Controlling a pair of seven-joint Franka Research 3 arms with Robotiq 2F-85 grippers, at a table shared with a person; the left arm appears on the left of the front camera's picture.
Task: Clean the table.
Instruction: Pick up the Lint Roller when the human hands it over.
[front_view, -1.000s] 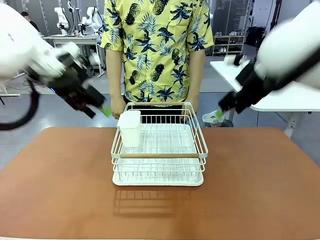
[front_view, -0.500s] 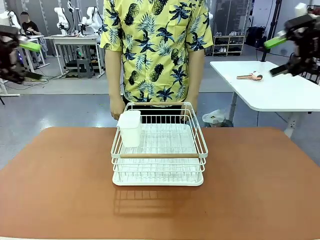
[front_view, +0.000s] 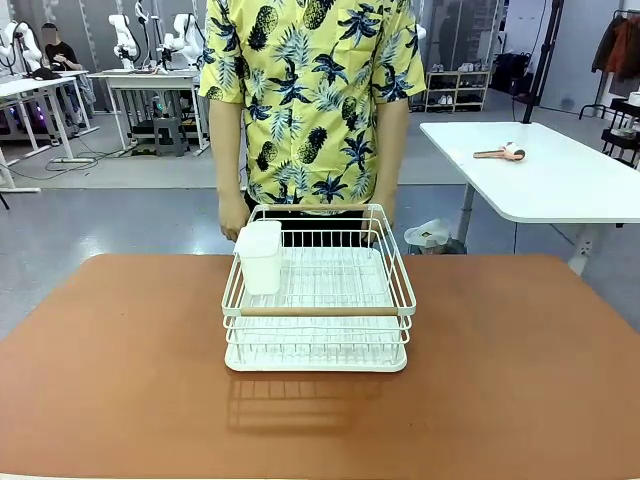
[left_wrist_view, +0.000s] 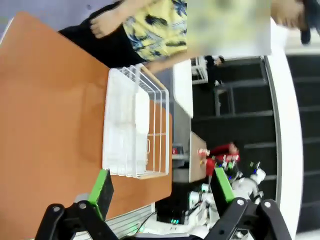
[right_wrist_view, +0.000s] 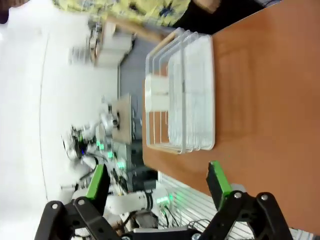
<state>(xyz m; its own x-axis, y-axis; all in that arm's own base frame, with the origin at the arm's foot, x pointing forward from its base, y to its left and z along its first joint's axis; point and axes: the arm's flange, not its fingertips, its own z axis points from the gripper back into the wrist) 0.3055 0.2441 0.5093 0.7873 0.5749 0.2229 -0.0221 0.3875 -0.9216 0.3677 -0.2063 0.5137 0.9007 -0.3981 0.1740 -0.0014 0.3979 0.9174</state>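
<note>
Front view: dish rack (front_view: 318, 311) on the table (front_view: 120, 380); left gripper (left_wrist_view: 161, 185) and right gripper (right_wrist_view: 156, 179), both gaping empty, are drawing up and away from it.

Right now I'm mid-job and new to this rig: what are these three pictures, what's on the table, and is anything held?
The upright picture comes from a fixed camera on the robot's side. It looks across the reddish-brown table at a person standing at the far side. On the table sits a white wire dish rack with a white container at its far-left corner. The two sideways pictures come from cameras on the robot's wrists. Each looks along that arm's own two black fingers with green pads: the left fingers and the right fingers. Both pairs stand wide open, well away from the rack, holding nothing.
</note>
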